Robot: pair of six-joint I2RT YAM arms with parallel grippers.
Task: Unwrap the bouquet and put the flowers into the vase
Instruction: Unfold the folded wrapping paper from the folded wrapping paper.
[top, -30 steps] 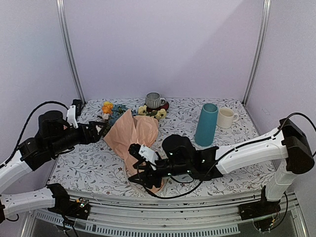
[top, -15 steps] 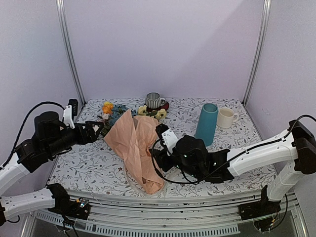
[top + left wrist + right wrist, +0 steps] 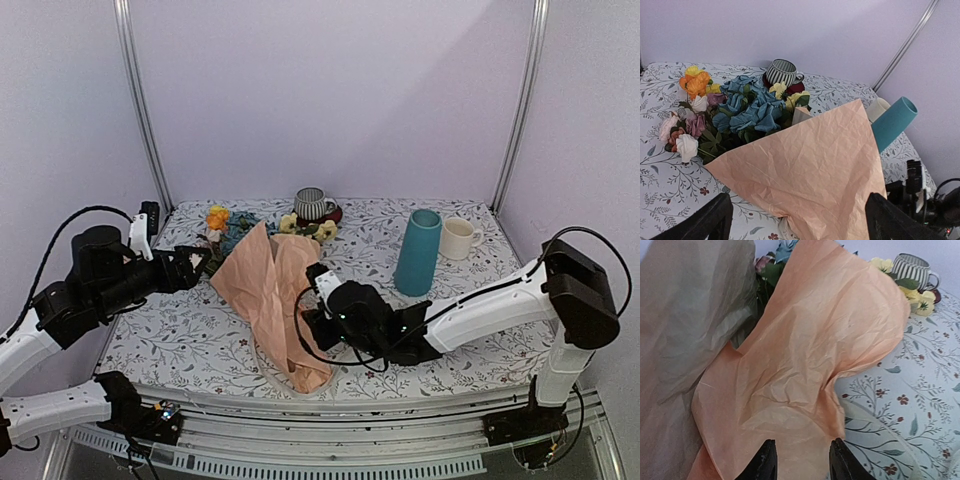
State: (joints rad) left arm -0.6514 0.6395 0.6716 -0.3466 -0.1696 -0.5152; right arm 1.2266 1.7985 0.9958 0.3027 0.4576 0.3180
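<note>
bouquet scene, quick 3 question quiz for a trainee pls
1. True or false: the flowers already stand in the vase.
2. Which sits just behind the bouquet? A striped cup, B glass jar, C metal bowl.
3. What stands close beside the vase?
Key: 1 false; 2 A; 3 the cream mug.

The right claw [image 3: 803, 444], tips apart, sits over the peach-wrapped bouquet [image 3: 815, 340], a striped cup [image 3: 912, 267] beyond.
</note>
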